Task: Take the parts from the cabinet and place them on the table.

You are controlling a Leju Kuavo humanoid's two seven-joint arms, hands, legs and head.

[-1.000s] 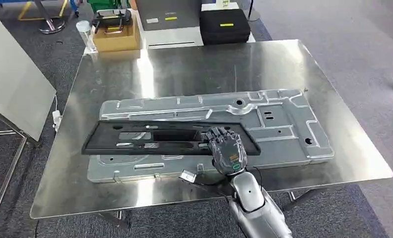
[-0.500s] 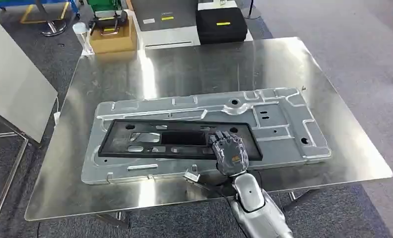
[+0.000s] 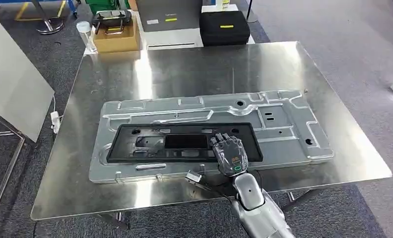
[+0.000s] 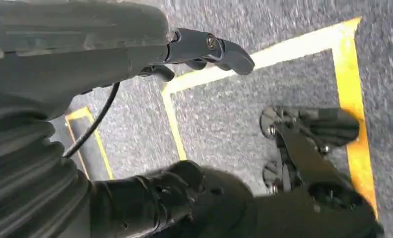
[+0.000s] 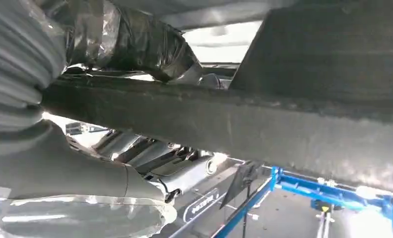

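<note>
Placement under way: right hand (image 3: 229,154) grips the near edge of the black frame part (image 3: 184,142), still tilted over the silver panel (image 3: 284,124) atop the steel table (image 3: 184,69); best lowered flat before letting go; left hand (image 4: 150,203) hangs with fingers open, holding nothing.

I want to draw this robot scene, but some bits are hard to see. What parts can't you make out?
- Head view: the right hand covers part of the flat black rectangular frame, so the grip underneath is hidden.
- Head view: writing on the black case behind the shiny steel table is too small.
- Right wrist view: the frame's edge, very close, blocks and blurs the large silver stamped metal panel.
- Left wrist view: the left hand is dark; finger positions are unclear.
</note>
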